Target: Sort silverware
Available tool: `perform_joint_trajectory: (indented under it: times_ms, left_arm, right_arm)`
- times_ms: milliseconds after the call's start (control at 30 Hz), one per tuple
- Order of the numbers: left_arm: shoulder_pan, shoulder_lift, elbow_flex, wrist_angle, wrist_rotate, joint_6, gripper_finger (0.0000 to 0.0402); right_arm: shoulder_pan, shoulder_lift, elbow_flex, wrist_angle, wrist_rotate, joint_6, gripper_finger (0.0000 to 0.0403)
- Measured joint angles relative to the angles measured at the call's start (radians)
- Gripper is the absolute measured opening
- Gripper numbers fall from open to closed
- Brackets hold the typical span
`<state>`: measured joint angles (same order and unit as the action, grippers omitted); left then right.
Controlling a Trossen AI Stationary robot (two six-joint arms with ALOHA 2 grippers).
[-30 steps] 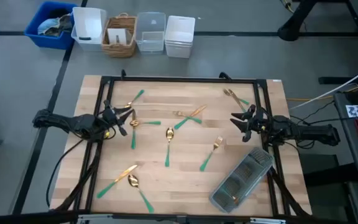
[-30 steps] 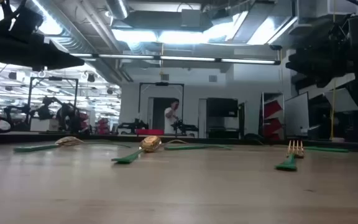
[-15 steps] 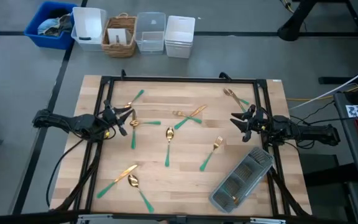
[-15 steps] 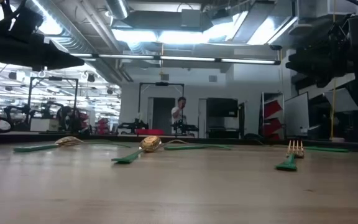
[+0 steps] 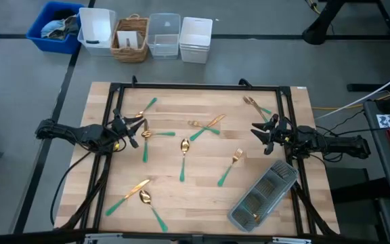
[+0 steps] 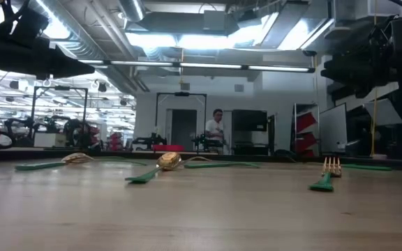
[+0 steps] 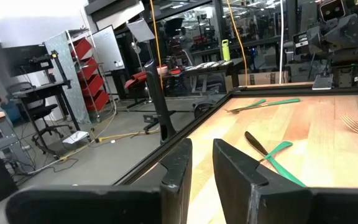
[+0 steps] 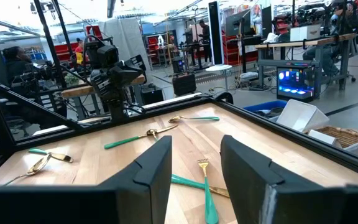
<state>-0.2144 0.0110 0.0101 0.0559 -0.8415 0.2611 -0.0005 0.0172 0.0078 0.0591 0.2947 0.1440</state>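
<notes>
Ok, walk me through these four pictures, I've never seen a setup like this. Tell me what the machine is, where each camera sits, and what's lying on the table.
Two dark robot arms work at a wooden table. One camera looks straight down, one sits at tabletop height, and one rides on each wrist. From above, the left gripper and right gripper hover at opposite sides, both open and holding nothing. Scattered between them is the silverware: gold heads, teal handles. A grey plastic tray lies near the right arm. Bins stand beyond the table.
</notes>
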Motion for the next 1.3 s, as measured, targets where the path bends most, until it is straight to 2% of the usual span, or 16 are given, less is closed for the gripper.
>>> perform_joint_trajectory:
  times_ms: [300, 367, 433, 733, 1033, 1300]
  left_arm:
    - [0.000, 0.000, 0.000, 0.003, 0.000, 0.000, 0.0059]
    - [0.000, 0.000, 0.000, 0.003, 0.000, -0.008, 0.0059]
    - [0.000, 0.000, 0.000, 0.003, 0.000, -0.040, 0.0059]
    - [0.000, 0.000, 0.000, 0.007, 0.002, -0.188, 0.0059]
    - [0.000, 0.020, 0.028, 0.011, 0.161, -0.229, 0.0059]
    - [0.000, 0.188, 0.116, -0.096, 0.211, -0.257, 0.0059]
  right_arm:
    - [0.000, 0.000, 0.006, 0.044, 0.001, 0.000, 0.0138]
    - [0.001, 0.000, 0.006, 0.053, 0.035, -0.001, 0.0138]
    - [0.001, 0.000, 0.007, 0.053, 0.063, 0.009, 0.0138]
    - [0.000, 0.000, 0.008, 0.063, 0.053, 0.013, 0.0138]
    - [0.000, 0.000, 0.009, 0.065, 0.053, 0.014, 0.0138]
    - [0.000, 0.000, 0.011, 0.113, 0.053, 0.014, 0.0138]
